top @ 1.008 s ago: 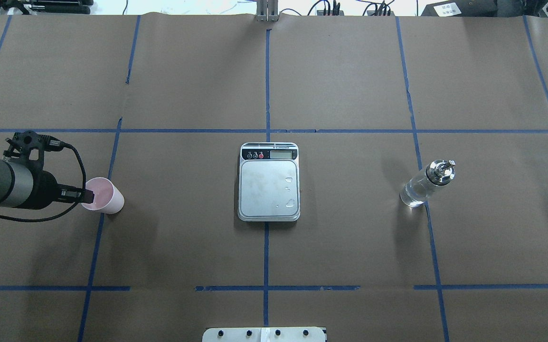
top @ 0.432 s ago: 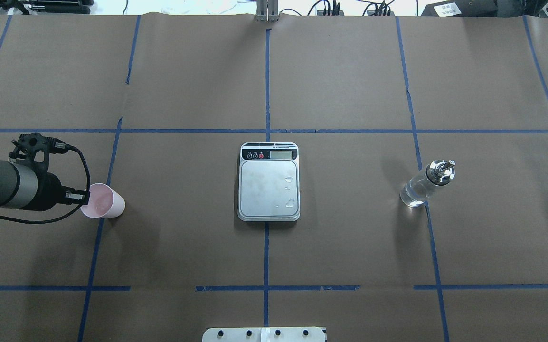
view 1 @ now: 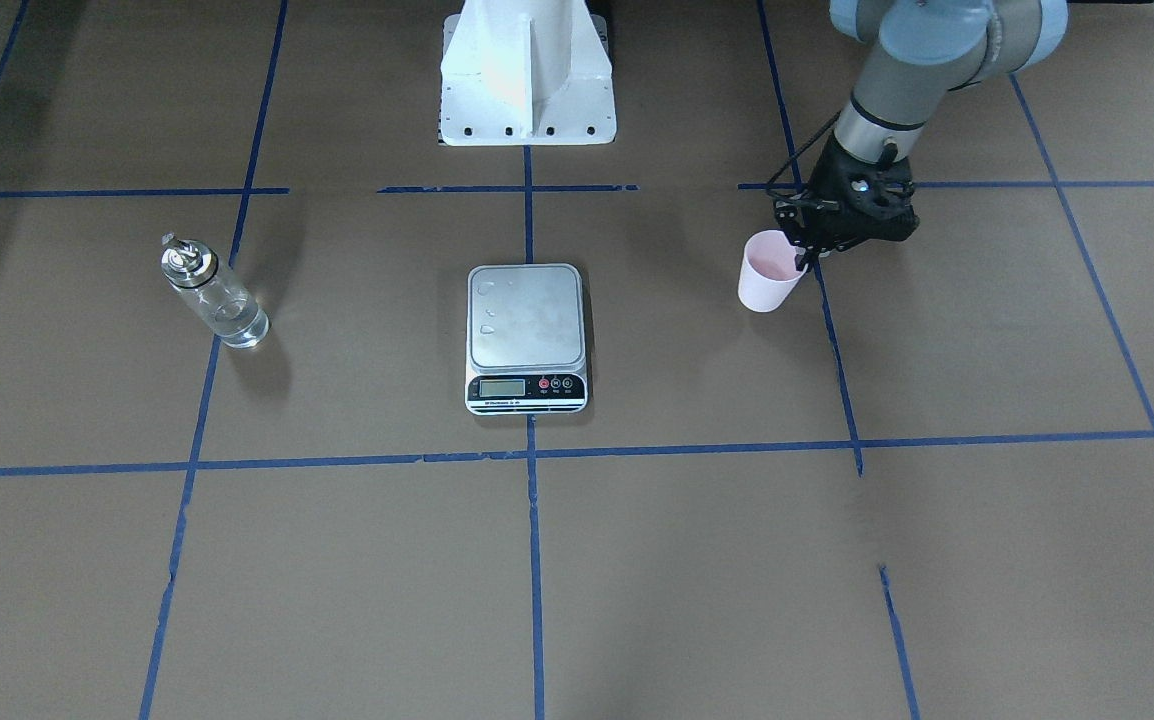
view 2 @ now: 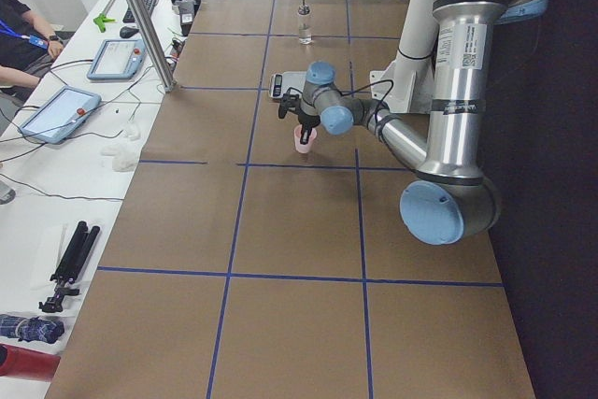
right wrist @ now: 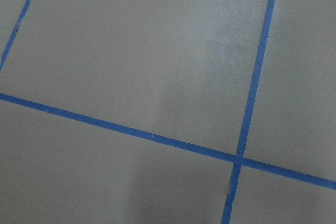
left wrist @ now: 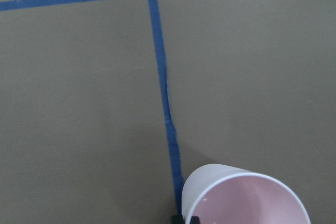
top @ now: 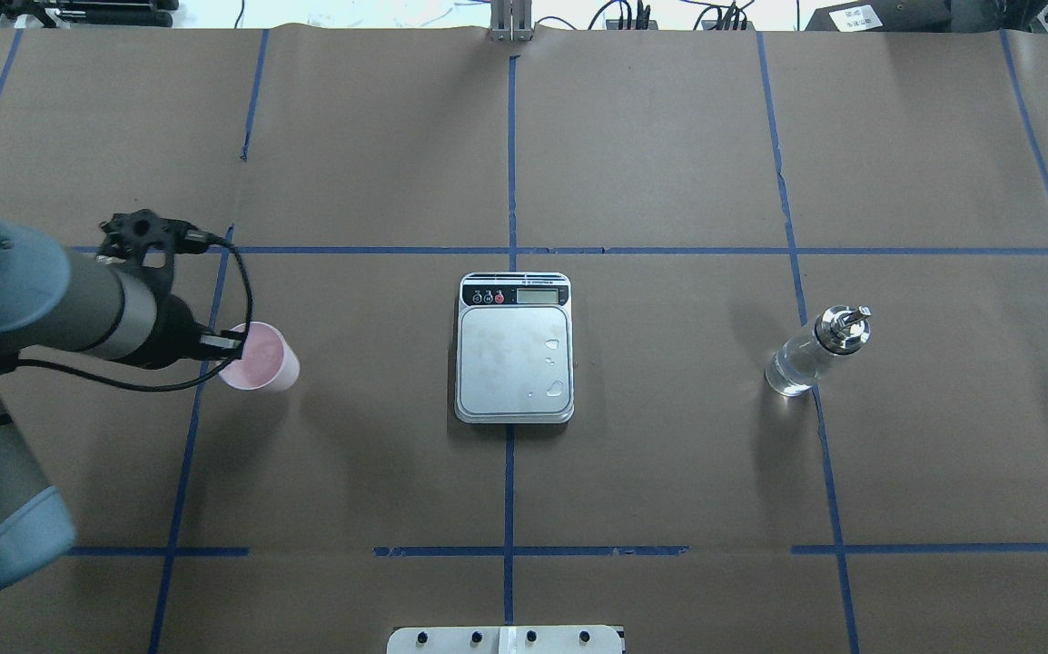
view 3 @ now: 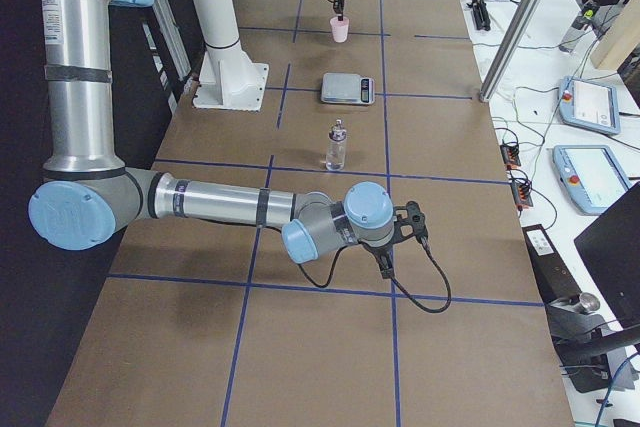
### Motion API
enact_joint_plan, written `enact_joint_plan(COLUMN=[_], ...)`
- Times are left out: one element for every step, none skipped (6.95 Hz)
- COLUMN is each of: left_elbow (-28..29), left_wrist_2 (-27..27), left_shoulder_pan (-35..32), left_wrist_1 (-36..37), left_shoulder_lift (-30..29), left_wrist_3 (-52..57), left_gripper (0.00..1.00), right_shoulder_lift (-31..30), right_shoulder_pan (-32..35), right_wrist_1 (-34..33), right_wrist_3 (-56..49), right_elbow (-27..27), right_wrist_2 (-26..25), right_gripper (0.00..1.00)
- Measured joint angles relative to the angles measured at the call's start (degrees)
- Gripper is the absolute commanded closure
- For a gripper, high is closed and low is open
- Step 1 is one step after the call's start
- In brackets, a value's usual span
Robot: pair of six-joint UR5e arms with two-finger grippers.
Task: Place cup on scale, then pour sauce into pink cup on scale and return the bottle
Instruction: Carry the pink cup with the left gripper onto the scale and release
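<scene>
The pale pink cup (top: 261, 356) is upright at the table's left, well left of the scale (top: 515, 359). My left gripper (top: 226, 342) is shut on the cup's near rim; the cup also shows in the front view (view 1: 770, 272) and at the bottom of the left wrist view (left wrist: 247, 198). The scale's platform carries only a few drops. The glass bottle (top: 813, 356) with clear sauce stands upright, right of the scale. My right gripper (view 3: 385, 265) shows only in the exterior right view, low over bare table; I cannot tell whether it is open.
The robot's white base (view 1: 527, 70) stands on the near side of the scale. A metal post (view 2: 140, 16) and tablets (view 2: 58, 111) are on the operators' bench beyond the table's far edge. Brown paper with blue tape lines covers the table (top: 669, 472).
The left arm has swung right and away from the robot, carrying the cup closer to the scale. The scale and bottle have not moved.
</scene>
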Motion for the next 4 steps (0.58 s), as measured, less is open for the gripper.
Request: enact_joint_plan(left_elbow=[1.8,5.7,10.4,14.8], left_wrist_2=[-0.1,-0.2,-0.2,-0.2], left_shoulder_pan=[1.9,4.1,5.2,5.8], left_wrist_1=[6.4,9.2,10.0,10.2], left_shoulder_lift=[-8.3,-15.9,-22.1,-26.9], left_wrist_3=[-2.1,-6.6,-9.8,-11.2], left_gripper=[1.0,1.0,1.0,1.0], right_shoulder_lift=[0.0,0.0,0.0,0.1], right_shoulder_pan=[0.0,0.0,0.0,0.0], right_wrist_1=[0.0,0.0,0.0,0.0], right_wrist_3=[0.2,0.2,0.3,0.3], right_elbow=[0.1,0.2,0.2,0.2], right_wrist_2=[0.0,0.0,0.0,0.0], right_gripper=[0.0,0.0,0.0,0.0])
